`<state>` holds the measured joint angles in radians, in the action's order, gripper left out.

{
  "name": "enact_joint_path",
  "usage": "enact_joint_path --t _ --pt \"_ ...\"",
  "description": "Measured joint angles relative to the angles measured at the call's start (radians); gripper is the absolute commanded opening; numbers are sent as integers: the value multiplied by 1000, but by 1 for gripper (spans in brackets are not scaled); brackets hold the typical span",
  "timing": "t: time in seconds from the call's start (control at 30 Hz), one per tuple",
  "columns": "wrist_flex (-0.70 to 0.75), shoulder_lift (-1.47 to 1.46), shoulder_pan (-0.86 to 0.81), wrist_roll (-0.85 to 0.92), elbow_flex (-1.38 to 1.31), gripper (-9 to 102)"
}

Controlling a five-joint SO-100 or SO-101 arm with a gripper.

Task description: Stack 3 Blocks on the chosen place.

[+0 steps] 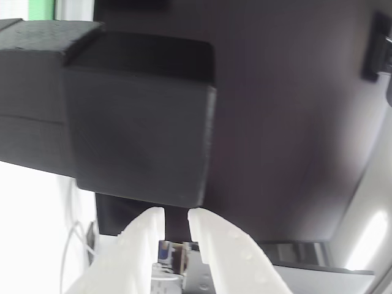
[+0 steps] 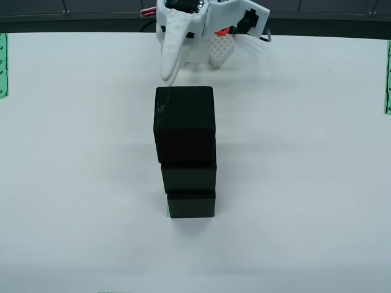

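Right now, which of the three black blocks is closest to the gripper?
The top block of the stack: seen from above, the white gripper sits just beyond its far edge, while the middle block and bottom block lie beneath it.

obstacle: the stack of three black blocks (image 2: pixel 185 159) stands mid-worktop, right in front of my gripper (image 2: pixel 169 76) | free room: white worktop (image 2: pixel 73 152) bare left, right and near side of the stack in the view from above | my jaws: shut, just off the top block (image 1: pixel 138 135)
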<state>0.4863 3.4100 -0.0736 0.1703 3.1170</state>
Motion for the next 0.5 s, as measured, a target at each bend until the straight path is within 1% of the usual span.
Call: enact_joint_path --t 0.1,0.23,0.5 --pt "94 0 3 -32 0 0" --pt "181 0 31 -71 0 0" --pt "307 0 37 -140 0 0"
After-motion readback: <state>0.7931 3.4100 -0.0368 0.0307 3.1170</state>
